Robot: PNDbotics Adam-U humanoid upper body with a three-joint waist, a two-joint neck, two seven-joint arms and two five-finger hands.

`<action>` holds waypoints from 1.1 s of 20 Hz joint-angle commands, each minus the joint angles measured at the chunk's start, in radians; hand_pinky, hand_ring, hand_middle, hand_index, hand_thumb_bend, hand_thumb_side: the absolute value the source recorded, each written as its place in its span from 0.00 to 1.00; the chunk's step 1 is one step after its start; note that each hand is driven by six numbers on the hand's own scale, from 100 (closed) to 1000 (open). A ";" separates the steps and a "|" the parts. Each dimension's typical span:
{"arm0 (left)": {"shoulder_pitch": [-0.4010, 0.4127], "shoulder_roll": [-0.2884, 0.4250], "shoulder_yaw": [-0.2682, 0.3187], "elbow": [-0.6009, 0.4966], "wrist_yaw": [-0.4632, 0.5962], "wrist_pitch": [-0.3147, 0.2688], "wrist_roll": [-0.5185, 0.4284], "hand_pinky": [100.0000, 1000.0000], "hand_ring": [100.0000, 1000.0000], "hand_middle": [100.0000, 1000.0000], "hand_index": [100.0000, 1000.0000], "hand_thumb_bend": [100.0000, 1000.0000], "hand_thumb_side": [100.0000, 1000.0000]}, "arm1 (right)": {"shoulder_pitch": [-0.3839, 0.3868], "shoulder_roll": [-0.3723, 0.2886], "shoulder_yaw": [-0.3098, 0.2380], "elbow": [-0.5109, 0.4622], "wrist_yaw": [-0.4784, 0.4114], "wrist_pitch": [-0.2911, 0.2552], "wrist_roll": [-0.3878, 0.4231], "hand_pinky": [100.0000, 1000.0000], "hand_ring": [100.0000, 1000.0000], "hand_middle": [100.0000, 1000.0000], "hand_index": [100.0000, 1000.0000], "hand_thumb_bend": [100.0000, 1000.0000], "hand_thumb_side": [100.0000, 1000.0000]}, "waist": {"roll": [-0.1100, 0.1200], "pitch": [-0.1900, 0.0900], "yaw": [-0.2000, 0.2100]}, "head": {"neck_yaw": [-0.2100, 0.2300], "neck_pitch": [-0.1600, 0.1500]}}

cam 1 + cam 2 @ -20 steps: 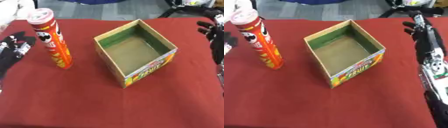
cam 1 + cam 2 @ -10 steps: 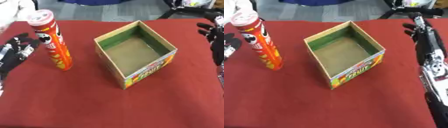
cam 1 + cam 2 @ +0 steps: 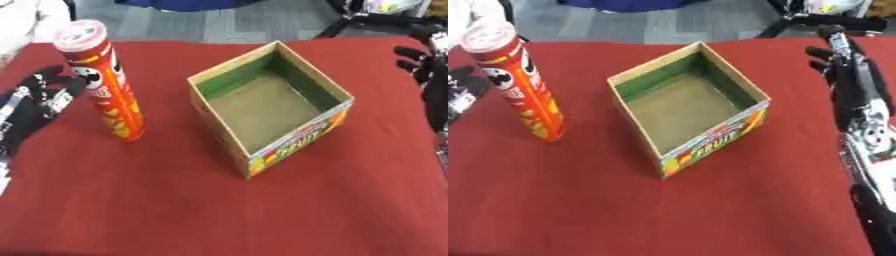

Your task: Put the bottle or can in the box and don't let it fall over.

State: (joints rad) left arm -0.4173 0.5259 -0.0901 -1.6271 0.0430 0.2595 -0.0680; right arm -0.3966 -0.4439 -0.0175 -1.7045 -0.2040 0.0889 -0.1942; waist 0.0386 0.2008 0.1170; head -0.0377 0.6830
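A tall red chips can (image 3: 105, 85) with a white lid stands upright on the red tablecloth, left of the box. The open cardboard box (image 3: 331, 95) with a green inner wall and a fruit print on its side sits mid-table and holds nothing. My left hand (image 3: 39, 100) is just left of the can, fingers spread and open, a small gap from it. Along the right edge my right hand (image 3: 842, 62) lies open, fingers pointing away, well clear of the box.
The red cloth (image 3: 175, 210) covers the whole table. Grey floor and black stands show beyond the far edge. A white object (image 3: 22, 20) sits at the far left corner.
My left hand has moved right, closer to the can. The can, the box and my right hand have stayed put.
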 commanded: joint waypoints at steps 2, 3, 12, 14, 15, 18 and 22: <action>-0.023 0.011 0.000 0.003 -0.005 -0.005 -0.010 1.00 0.84 0.81 0.96 0.55 0.66 | -0.015 -0.014 -0.003 -0.009 -0.005 -0.001 0.003 0.89 0.85 0.93 0.87 0.00 0.89 | 0.001 -0.017 -0.002 | 0.002 -0.013; -0.025 0.011 -0.001 0.005 -0.007 -0.005 -0.011 1.00 0.84 0.81 0.96 0.55 0.66 | -0.015 -0.014 -0.003 -0.009 -0.005 -0.001 0.003 0.89 0.85 0.93 0.87 0.00 0.89 | 0.002 -0.017 -0.002 | 0.003 -0.014; -0.042 0.003 -0.006 0.024 -0.016 -0.012 -0.019 1.00 0.84 0.82 0.97 0.57 0.67 | -0.015 -0.015 -0.001 -0.007 -0.006 0.000 0.005 0.89 0.84 0.93 0.87 0.00 0.89 | 0.002 -0.012 -0.003 | 0.007 -0.019; -0.046 0.001 -0.008 0.028 -0.019 -0.015 -0.022 1.00 0.84 0.82 0.97 0.57 0.67 | -0.016 -0.015 -0.001 -0.007 -0.006 0.001 0.006 0.89 0.84 0.93 0.87 0.00 0.89 | 0.002 -0.011 -0.004 | 0.008 -0.021; -0.048 -0.001 -0.008 0.030 -0.021 -0.015 -0.023 1.00 0.84 0.82 0.97 0.57 0.67 | -0.017 -0.015 -0.001 -0.007 -0.006 0.001 0.006 0.89 0.84 0.93 0.87 0.00 0.89 | 0.002 -0.010 -0.004 | 0.008 -0.022; -0.056 -0.005 -0.009 0.039 -0.024 -0.015 -0.021 1.00 0.84 0.82 0.97 0.56 0.67 | -0.018 -0.016 0.000 -0.008 -0.007 0.001 0.008 0.89 0.84 0.92 0.87 0.00 0.89 | 0.002 -0.008 -0.005 | 0.008 -0.022; -0.067 -0.009 -0.012 0.052 -0.030 -0.014 -0.020 1.00 0.84 0.82 0.97 0.56 0.67 | -0.019 -0.017 0.000 -0.008 -0.007 0.001 0.010 0.89 0.84 0.92 0.87 0.00 0.89 | 0.002 -0.004 -0.006 | 0.010 -0.025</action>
State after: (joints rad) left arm -0.4654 0.5000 -0.1058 -1.5691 0.0164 0.2466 -0.0878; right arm -0.4008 -0.4438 -0.0165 -1.7044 -0.2041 0.0925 -0.1888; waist 0.0411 0.2104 0.1113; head -0.0307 0.6728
